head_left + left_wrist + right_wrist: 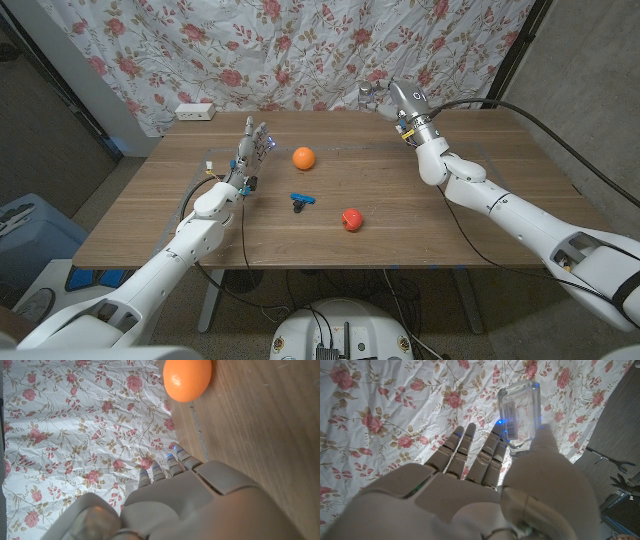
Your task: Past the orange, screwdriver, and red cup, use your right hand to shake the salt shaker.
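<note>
Holding item: right hand (485,490) gripped the clear salt shaker (521,412) between thumb and fingers, raised at the table's (420,220) far right edge, beyond orange (303,157), screwdriver (301,201) and red cup (351,219). Advice: short wrist flicks, firm pinch, since smooth glass likely slips. Left hand (250,150) upright, fingers apart, holding nothing

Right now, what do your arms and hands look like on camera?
Both arms are glossy white rounded shells with black cables running alongside. The left hand and right hand are grey-beige segmented plastic with small blue lights at the fingertips. The right wrist carries a small orange-yellow marking.
</note>
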`<state>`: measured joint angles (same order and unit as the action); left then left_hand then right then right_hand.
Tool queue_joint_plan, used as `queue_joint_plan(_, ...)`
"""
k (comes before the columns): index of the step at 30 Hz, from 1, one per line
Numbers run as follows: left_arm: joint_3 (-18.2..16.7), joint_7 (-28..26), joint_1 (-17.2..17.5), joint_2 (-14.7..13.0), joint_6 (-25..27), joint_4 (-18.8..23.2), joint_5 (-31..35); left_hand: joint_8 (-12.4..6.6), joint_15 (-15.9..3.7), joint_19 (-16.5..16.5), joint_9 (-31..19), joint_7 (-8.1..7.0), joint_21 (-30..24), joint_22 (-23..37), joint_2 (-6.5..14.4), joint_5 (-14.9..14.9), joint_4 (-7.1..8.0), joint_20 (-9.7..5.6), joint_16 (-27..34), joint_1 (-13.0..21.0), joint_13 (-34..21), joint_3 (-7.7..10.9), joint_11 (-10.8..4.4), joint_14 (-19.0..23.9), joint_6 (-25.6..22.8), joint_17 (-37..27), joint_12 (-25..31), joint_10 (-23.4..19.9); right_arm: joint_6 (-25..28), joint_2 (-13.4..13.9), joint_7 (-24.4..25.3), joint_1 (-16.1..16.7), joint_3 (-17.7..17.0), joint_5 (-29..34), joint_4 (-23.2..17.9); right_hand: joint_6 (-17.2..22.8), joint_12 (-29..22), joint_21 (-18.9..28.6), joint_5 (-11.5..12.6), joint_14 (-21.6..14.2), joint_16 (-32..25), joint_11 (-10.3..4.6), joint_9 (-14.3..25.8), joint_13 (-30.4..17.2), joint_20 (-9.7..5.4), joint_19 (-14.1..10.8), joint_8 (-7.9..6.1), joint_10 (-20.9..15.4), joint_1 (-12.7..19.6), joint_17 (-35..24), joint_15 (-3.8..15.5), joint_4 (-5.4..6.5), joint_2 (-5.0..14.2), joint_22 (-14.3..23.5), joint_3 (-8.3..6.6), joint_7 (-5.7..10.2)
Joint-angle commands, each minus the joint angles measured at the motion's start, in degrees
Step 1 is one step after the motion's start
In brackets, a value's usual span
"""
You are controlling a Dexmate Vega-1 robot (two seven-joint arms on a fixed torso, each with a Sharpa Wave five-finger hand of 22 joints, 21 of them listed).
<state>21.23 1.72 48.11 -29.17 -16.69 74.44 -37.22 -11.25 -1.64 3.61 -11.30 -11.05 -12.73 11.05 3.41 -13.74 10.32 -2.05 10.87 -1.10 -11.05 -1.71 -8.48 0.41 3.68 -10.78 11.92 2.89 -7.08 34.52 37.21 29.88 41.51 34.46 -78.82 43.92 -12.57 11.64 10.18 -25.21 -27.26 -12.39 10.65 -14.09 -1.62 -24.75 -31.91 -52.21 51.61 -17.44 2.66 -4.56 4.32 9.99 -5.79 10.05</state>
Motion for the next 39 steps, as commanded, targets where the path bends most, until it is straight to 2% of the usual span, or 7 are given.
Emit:
queue_joint_plan(1,-0.01,0.00,0.00,0.00,0.03,-0.01,0.00,-0.23,-6.03,0.22,-0.35,-0.46,-0.26,0.27,5.79,-0.43,0.35,-1.39,0.28,-0.01,-0.21,-0.10,-0.45,-0.03,-0.09,-0.34,0.23,0.01,-0.29,0.90,-4.19,0.94,-1.09,-2.49,-1.94,3.35,-0.48,0.01,0.00,-0.70,0.52,0.06,0.15,-0.07,-0.19,0.21,0.17,-0.96,-3.69,0.14,7.90,1.56,2.44,0.18,-1.30,2.56)
queue_joint_plan(17,-0.01,0.00,0.00,0.00,0.04,0.00,-0.01,-0.25,-6.10,0.25,-0.35,-0.46,-0.27,0.27,5.79,-0.43,0.36,-1.37,0.32,-0.01,-0.21,-0.10,-0.40,0.07,-0.13,-0.34,0.23,0.01,1.97,2.53,-13.57,3.31,-3.87,-8.54,-6.76,4.27,-0.52,0.03,0.03,-1.54,0.47,0.02,0.12,0.10,-0.05,0.18,0.46,-1.56,-4.18,0.22,8.02,1.02,2.45,0.17,-1.50,2.47)
queue_joint_plan(22,-0.01,0.00,0.00,0.00,0.02,-0.02,0.00,-0.26,-6.07,0.26,-0.35,-0.39,-0.27,0.27,5.79,-0.43,0.36,-1.38,0.30,-0.01,-0.21,-0.10,-0.38,0.02,-0.15,-0.34,0.22,0.03,1.78,2.41,-13.76,3.67,-3.74,-8.47,-6.42,4.35,-0.48,0.05,0.05,-1.64,0.41,0.04,0.12,0.15,-0.02,0.14,0.57,-1.58,-4.11,0.18,8.12,0.79,2.45,0.17,-1.58,2.50)
queue_joint_plan(30,0.00,-0.01,-0.01,0.01,0.03,-0.02,0.01,-0.24,-6.05,0.24,-0.35,-0.46,-0.26,0.27,5.79,-0.43,0.35,-1.37,0.30,-0.01,-0.21,-0.10,-0.44,0.03,-0.10,-0.34,0.22,0.03,0.82,1.42,-10.73,3.97,-2.54,-6.30,-3.93,4.49,-0.42,0.10,0.08,-1.74,0.32,0.04,0.13,0.19,-0.04,0.03,0.74,-1.57,-3.89,0.10,8.23,0.33,2.42,0.17,-1.74,2.49)
queue_joint_plan(34,0.00,0.00,-0.01,0.01,0.03,-0.02,0.01,-0.25,-6.00,0.24,-0.35,-0.40,-0.26,0.27,5.79,-0.43,0.35,-1.39,0.29,-0.01,-0.21,-0.10,-0.45,0.01,-0.12,-0.34,0.19,0.10,0.30,0.77,-11.14,4.33,-2.60,-7.88,-3.01,4.48,-0.47,0.21,0.11,-2.04,0.27,0.02,0.14,0.16,-0.20,-0.29,0.95,-1.71,-3.84,0.11,8.32,0.07,2.62,0.17,-1.95,2.50)
queue_joint_plan(39,0.00,0.00,0.00,0.00,0.03,-0.01,0.01,-0.24,-6.03,0.23,-0.35,-0.40,-0.26,0.27,5.78,-0.43,0.35,-1.36,0.29,-0.02,-0.21,-0.10,-0.50,0.00,-0.10,-0.34,0.19,0.09,0.83,0.56,-10.52,4.45,-1.73,-6.58,-2.46,4.53,-0.41,0.33,0.08,-2.38,0.26,0.05,0.15,0.13,-0.04,-0.64,1.15,-1.56,-3.93,0.14,8.23,-0.18,2.59,0.17,-2.04,2.45)
